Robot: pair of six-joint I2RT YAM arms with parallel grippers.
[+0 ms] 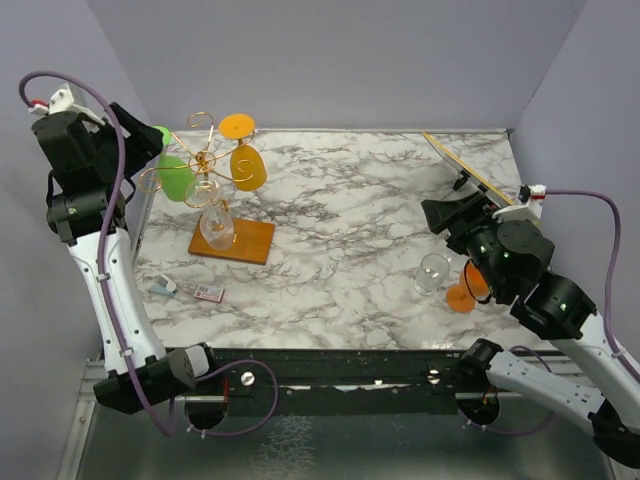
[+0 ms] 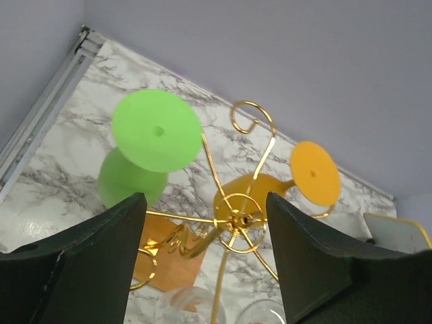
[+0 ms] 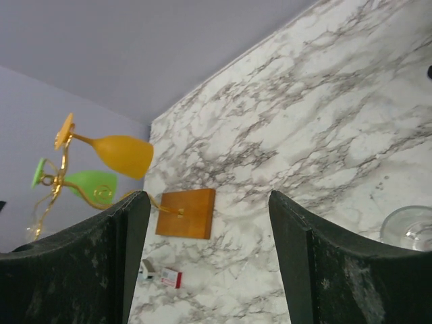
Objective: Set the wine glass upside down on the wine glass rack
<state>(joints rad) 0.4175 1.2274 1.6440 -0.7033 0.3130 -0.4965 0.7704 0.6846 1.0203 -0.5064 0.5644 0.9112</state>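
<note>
The green glass (image 2: 156, 130) hung upside down, foot caught in the rack (image 2: 236, 217), just ahead of the left gripper (image 2: 202, 226). That gripper gaped wide, empty.

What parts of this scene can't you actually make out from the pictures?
- Top view: orange glass, half hidden by the right arm; cannot tell whether it is standing or lying.
- Top view: small box, too small to read.
- Right wrist view: clear glass, cut off by the picture's edge and a finger.
- Left wrist view: rack's wooden base, partly behind a finger.
</note>
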